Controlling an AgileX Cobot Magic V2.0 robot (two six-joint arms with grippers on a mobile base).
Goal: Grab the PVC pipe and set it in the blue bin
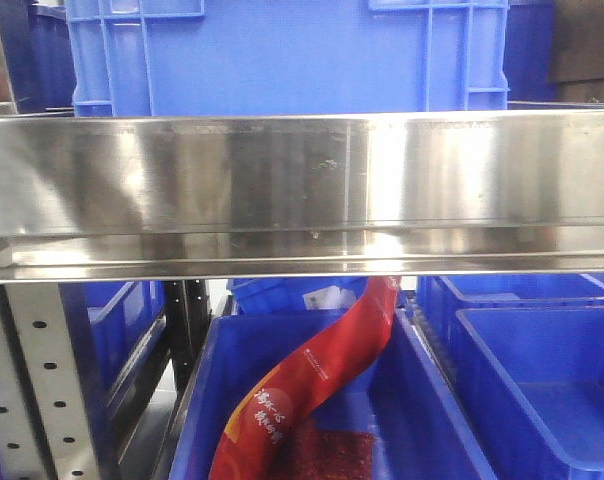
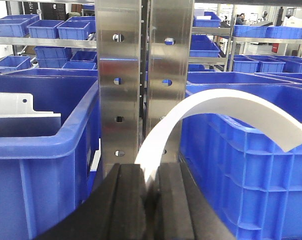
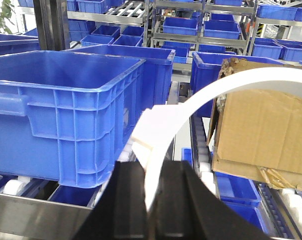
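Observation:
No PVC pipe shows clearly in any view. In the left wrist view my left gripper (image 2: 150,171) has a white curved finger (image 2: 226,107) that arcs up and to the right, in front of a steel rack post (image 2: 141,75). In the right wrist view my right gripper (image 3: 152,169) has a similar white curved finger (image 3: 191,105) arcing right. A large blue bin (image 3: 66,100) stands on the roller shelf left of the right gripper. Blue bins stand left (image 2: 41,145) and right (image 2: 251,165) of the left gripper. Neither gripper shows in the front view.
A steel shelf beam (image 1: 302,180) crosses the front view under a blue bin (image 1: 282,55). Below it a blue bin (image 1: 432,430) holds a red bag (image 1: 312,380), and another bin (image 1: 542,380) sits to the right. A cardboard box (image 3: 263,120) stands right of the right gripper.

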